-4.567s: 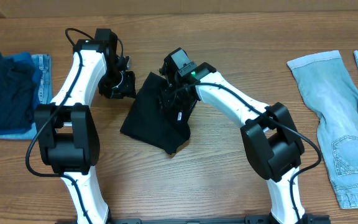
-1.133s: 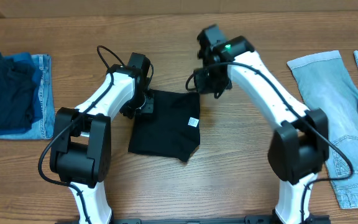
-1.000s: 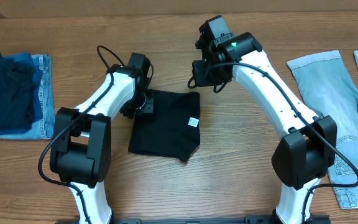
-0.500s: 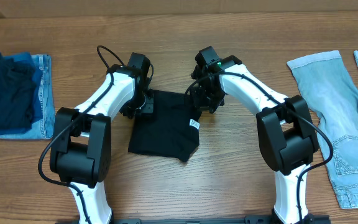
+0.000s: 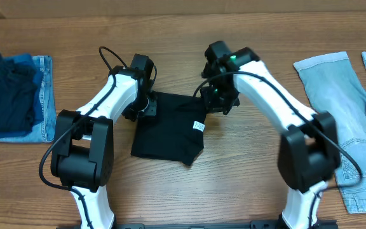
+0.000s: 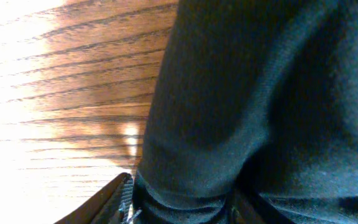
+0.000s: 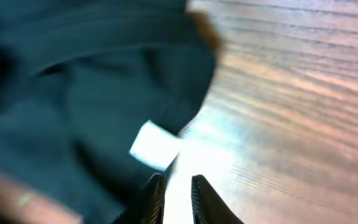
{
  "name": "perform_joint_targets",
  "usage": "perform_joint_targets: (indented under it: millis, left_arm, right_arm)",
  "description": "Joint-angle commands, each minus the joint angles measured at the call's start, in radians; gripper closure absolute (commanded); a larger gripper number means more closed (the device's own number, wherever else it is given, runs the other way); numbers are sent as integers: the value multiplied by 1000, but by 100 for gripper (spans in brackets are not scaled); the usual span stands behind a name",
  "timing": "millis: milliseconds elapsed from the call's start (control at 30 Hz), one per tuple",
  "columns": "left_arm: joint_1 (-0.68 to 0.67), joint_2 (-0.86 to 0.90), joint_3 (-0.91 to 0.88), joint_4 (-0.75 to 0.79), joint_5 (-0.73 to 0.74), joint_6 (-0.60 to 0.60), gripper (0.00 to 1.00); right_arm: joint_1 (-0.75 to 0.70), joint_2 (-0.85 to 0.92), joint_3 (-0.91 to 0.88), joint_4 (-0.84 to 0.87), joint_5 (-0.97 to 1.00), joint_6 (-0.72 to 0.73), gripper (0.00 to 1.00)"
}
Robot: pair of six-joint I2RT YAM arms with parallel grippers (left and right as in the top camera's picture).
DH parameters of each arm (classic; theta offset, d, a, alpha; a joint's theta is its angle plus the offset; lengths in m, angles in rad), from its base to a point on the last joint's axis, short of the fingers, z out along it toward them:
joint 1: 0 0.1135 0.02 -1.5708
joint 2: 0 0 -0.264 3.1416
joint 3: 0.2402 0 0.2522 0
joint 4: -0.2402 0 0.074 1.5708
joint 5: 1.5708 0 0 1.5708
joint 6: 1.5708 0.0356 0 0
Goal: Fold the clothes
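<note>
A black garment (image 5: 170, 130) lies folded in the middle of the table, a white label (image 5: 199, 126) near its right edge. My left gripper (image 5: 146, 108) sits at its top left corner; in the left wrist view the jaws (image 6: 182, 208) stand part open around bunched black fabric (image 6: 241, 93). My right gripper (image 5: 218, 102) is at the garment's top right corner. In the blurred right wrist view its fingers (image 7: 174, 196) are close together with only wood between them, beside the garment's edge (image 7: 73, 112) and the label (image 7: 154, 146).
A folded stack of dark blue clothes on denim (image 5: 8, 95) lies at the far left. Light blue jeans (image 5: 348, 121) are spread out at the far right. Bare wood lies in front of the black garment.
The garment was crumpled and tilted; it now lies flatter and squarer. My right gripper moved off its top right corner, came back down and rose again. The left gripper has moved down and to the right.
</note>
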Motion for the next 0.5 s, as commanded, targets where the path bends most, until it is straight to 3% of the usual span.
perform_joint_targets:
  millis: [0, 467]
  left_arm:
    - [31, 55, -56, -10, -148, 9, 49]
    - [43, 55, -56, -6, -147, 9, 48]
  right_arm:
    - [13, -61, 23, -68, -143, -71, 81]
    - [200, -61, -317, 95, -263, -72, 79]
